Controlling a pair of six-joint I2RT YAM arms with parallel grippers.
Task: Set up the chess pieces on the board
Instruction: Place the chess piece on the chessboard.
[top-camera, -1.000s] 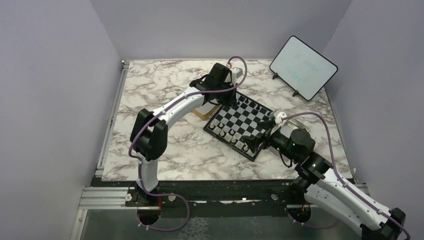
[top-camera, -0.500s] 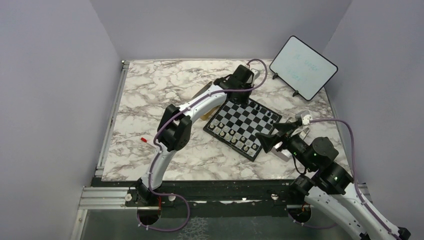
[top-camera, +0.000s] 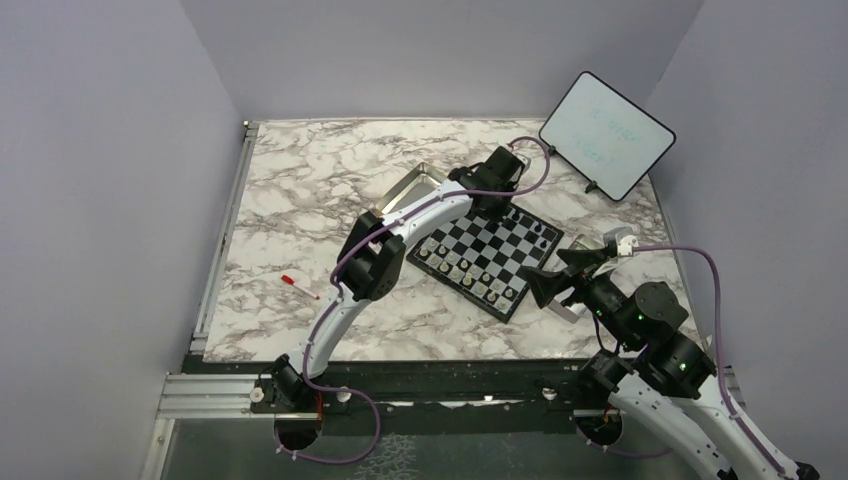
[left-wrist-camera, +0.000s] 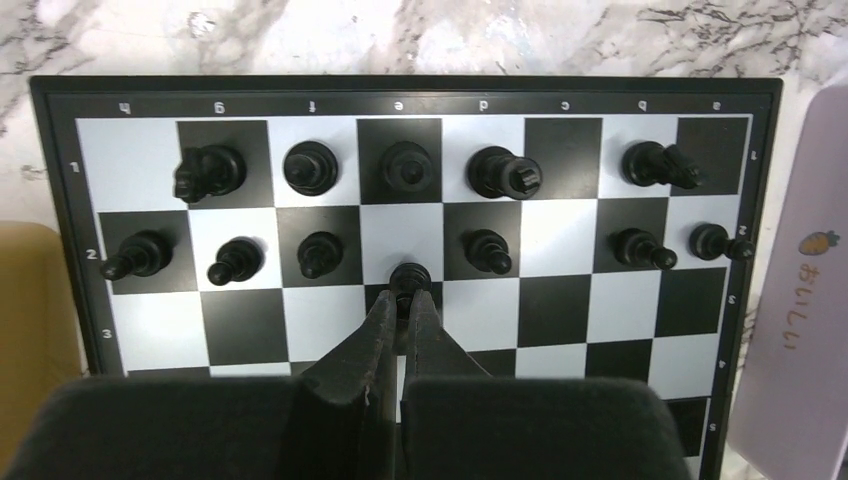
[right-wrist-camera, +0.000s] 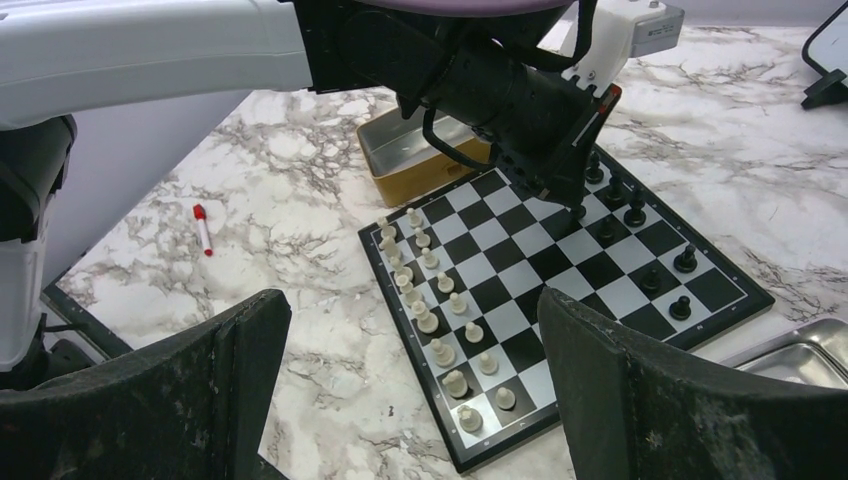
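**STATUS: LEFT END EFFECTOR CLOSED ON A PAWN, RIGHT END EFFECTOR OPEN**

I see the marble desk (top-camera: 300, 200) filling the middle of the overhead view. The board (top-camera: 485, 260) lies right of centre, turned diagonally. A white tablet (top-camera: 605, 135) stands at the upper right. A gold tin (top-camera: 413, 190) lies just beside the board's upper-left edge.

My right end effector (right-wrist-camera: 412, 300) hangs off the board's lower-right side, jaws wide apart and holding nothing. My left end effector (left-wrist-camera: 401, 305) is over the board's far rows, jaws closed on a black pawn (left-wrist-camera: 409, 276). In the left wrist frame the pawn is at centre, on the e-file, at the seam of ranks two and three.

There, the other black pieces (left-wrist-camera: 310, 167) stand in the two upper rows. The pale pieces (right-wrist-camera: 440, 310) line the opposite edge. A red marker (top-camera: 298, 288) lies at the left of the overhead view.
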